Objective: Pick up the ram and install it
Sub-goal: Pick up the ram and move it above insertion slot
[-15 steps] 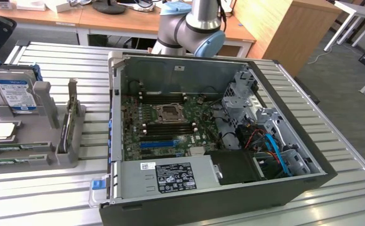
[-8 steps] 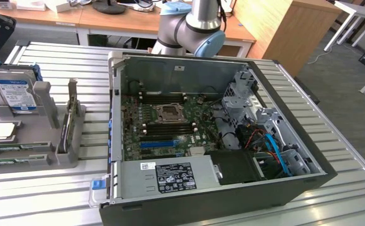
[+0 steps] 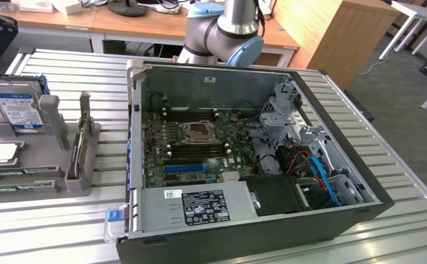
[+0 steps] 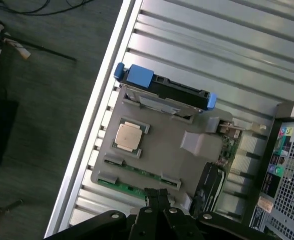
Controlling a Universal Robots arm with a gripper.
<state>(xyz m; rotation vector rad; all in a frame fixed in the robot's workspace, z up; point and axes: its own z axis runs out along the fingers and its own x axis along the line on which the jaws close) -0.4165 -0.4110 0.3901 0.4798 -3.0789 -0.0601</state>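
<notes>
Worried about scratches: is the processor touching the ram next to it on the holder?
Apart. The wrist view shows a bare strip of holder between the processor and the nearest ram.

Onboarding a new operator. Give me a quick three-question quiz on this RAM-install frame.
1. True or false: the ram lies in the gray holder, outside the computer case.
2. Which of these stands upright in the holder? A hard drive; B fan; C power supply.
3. Fill in: the jaws of the gripper are ___.
Key: 1 true; 2 A; 3 shut.
</notes>
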